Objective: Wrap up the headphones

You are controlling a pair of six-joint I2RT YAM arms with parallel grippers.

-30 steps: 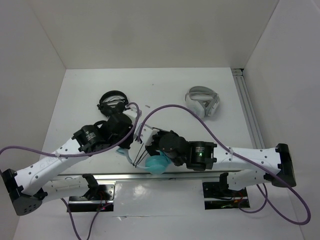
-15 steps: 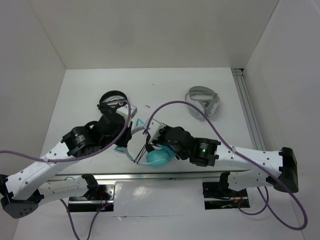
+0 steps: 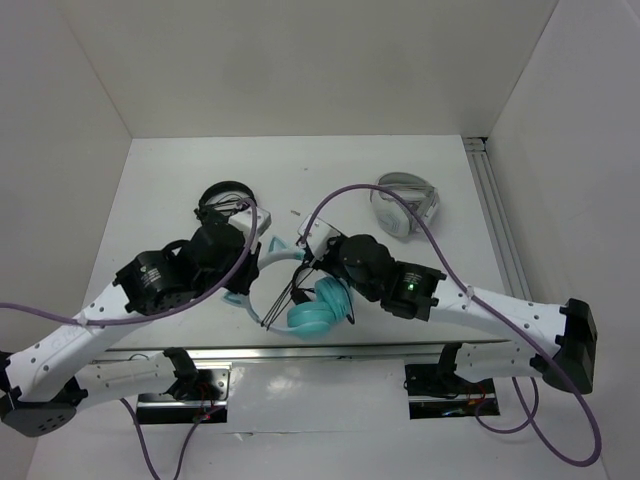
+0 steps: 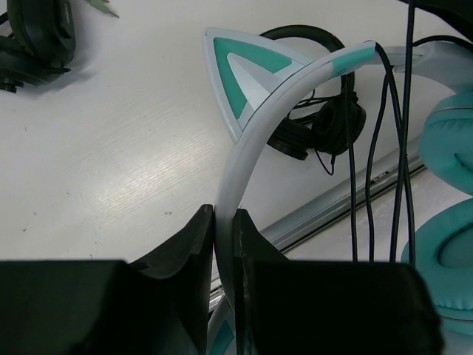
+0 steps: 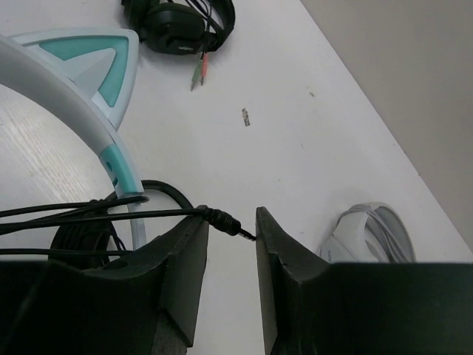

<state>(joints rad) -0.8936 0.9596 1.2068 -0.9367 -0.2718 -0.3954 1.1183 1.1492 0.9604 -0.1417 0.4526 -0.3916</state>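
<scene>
The teal headphones (image 3: 318,308) hang above the table's front edge between my two arms. My left gripper (image 4: 225,218) is shut on their pale cat-eared headband (image 4: 255,126), which rises out of the jaws. The teal earcups (image 4: 451,244) sit at the right of the left wrist view. Several strands of the thin black cable (image 4: 403,148) run over the headband. My right gripper (image 5: 233,229) is open, and the cable's plug (image 5: 222,219) lies loosely across the gap, its tip at the right finger.
Small black headphones (image 3: 225,205) lie at the back left, white-grey headphones (image 3: 405,205) at the back right. Another black headset (image 4: 318,126) lies on the table under the headband. A metal rail (image 3: 300,352) runs along the front edge.
My right gripper's jaws have parted around the cable plug. My left gripper rose, my right gripper sank a little and moved sideways, and the earcups stayed about where they were.
</scene>
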